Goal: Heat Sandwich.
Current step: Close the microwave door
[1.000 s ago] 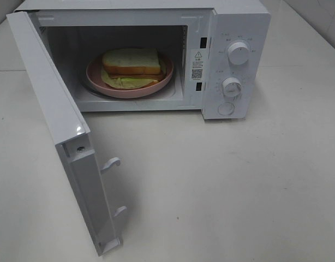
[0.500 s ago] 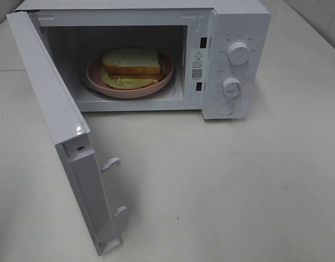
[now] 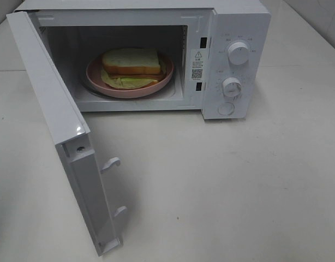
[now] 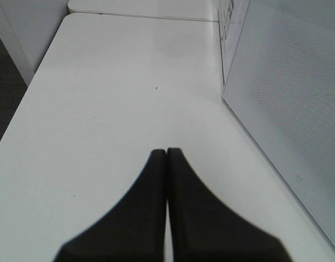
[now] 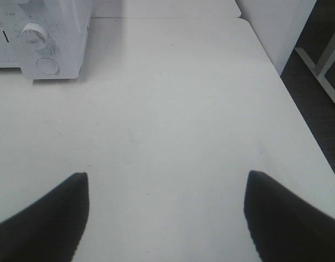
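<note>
While nothing in the high view differs from a second ago, one gripper has changed.

High view: the sandwich lies on the pink plate inside the microwave, which stands toward the far edge of the counter. The door hangs wide open, swung out toward the near left corner. Neither arm is in shot.

Left wrist view: the left gripper has gone from spread to fully closed, tips pressed together with nothing between them. It hovers over bare counter, just beside the outer face of the open door. Judgement: loading looks done, and closed tips suit a push, so shutting the door is probably the step in hand.

Right wrist view: the right gripper is spread wide and empty, unchanged, over the counter toward its right edge. The lower dial is ahead of it. Judgement: it is placed to set the controls once the door is shut.
</note>
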Robot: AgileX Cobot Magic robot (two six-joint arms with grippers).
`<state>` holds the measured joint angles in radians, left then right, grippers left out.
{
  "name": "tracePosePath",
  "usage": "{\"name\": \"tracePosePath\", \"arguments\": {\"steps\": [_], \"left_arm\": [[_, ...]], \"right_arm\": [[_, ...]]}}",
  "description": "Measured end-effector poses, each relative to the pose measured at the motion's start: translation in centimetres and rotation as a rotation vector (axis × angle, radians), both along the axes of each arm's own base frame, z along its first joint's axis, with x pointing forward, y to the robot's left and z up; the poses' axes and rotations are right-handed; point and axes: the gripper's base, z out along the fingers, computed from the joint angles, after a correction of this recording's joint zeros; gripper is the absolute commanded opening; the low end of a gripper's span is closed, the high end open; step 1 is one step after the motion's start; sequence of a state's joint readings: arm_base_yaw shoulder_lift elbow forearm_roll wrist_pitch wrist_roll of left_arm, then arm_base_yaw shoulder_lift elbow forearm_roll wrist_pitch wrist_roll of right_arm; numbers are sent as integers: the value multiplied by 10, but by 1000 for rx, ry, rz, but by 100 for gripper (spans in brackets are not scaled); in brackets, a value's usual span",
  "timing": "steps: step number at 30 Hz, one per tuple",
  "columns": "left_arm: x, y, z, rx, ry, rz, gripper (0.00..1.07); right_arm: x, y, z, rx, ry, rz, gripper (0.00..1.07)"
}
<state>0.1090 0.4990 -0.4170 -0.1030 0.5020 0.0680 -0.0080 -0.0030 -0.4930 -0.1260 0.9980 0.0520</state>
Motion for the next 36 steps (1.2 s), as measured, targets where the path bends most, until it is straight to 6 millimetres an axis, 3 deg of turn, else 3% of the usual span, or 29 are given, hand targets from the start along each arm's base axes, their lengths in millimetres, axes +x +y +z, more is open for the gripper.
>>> {"name": "tracePosePath", "arguments": {"steps": [5,14,28,36], "left_arm": [[14,3,-20,20,-50,15,0],[33,8,-35,62,-144,33,0],[72,11,-50,158,-193,-23,0],[83,4,-58,100,-206,-88,0]], "right_arm": [[0,0,0,0,0,0,75],[0,0,0,0,0,0,75],[0,0,0,0,0,0,75],[0,0,0,0,0,0,75]]}}
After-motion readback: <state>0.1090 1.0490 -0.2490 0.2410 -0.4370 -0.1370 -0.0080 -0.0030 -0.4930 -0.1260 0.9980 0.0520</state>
